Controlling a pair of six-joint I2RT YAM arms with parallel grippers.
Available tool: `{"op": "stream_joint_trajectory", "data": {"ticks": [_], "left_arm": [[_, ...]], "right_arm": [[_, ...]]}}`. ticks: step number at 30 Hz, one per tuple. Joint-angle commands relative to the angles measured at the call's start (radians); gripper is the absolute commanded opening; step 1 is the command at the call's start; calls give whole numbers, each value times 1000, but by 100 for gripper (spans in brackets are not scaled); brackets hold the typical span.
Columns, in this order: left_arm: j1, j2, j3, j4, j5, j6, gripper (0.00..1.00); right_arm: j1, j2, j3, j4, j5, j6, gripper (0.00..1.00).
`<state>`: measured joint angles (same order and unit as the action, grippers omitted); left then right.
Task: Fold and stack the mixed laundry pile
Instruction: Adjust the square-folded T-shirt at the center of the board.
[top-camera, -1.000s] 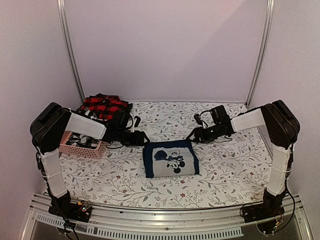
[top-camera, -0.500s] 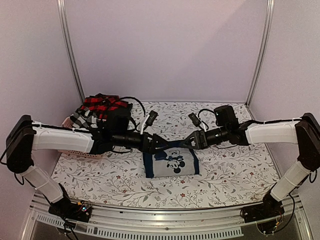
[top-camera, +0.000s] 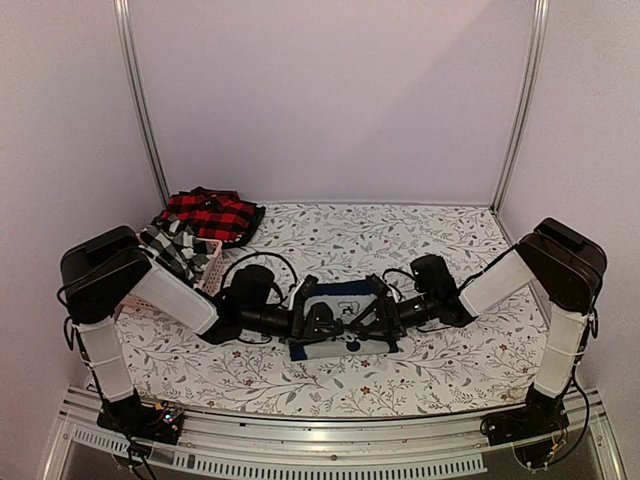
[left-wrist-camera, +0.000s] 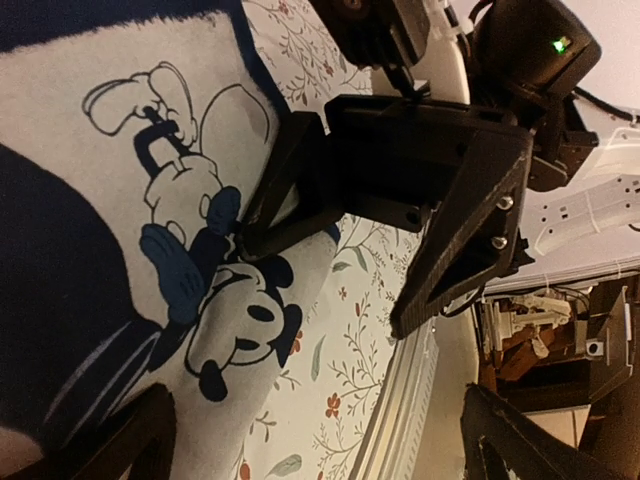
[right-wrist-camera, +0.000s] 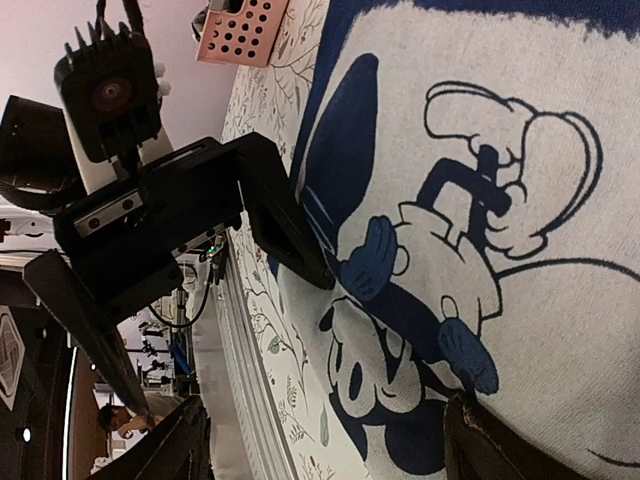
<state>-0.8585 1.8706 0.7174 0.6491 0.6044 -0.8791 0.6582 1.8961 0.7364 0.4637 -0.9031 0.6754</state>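
Mouse cartoon printed on folded navy-and-white garment (left-wrist-camera: 120, 250), lying flat mid-counter (top-camera: 450, 240), long side left to right. Left end effector (top-camera: 322, 318) and right end effector (top-camera: 368, 312) both over it, jaws apart, tips facing. Red plaid piece (top-camera: 212, 213) and checked shirt (top-camera: 172, 243) heaped far left at pink basket (top-camera: 208, 262).

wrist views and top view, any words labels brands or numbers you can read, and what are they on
No readable text in any view.
Folded garment: only a cartoon mouse print, no lettering with it.
Pink basket: no label visible.
Table cover: leaf and flower pattern, no words.
Arm housings: any markings are too small or dark to read.
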Motion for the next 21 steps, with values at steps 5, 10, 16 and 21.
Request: {"op": "stream_joint_trajectory", "data": {"ticks": [5,10,16,21], "left_arm": [[68,20,-187,72,-59,-110,100],[78,-233,-178,-120,-219,101,100],[50,-546,-75,-381,-469,361,100],[96,-625,-127,-223,-347,258,100]], "right_arm": [[-3,69,-152,139,4,137,80],[-5,-139,-104,-51,113,5,81],[-5,-470,46,-387,400,-264,96],[-39,-579,47,-374,482,-290,99]]}}
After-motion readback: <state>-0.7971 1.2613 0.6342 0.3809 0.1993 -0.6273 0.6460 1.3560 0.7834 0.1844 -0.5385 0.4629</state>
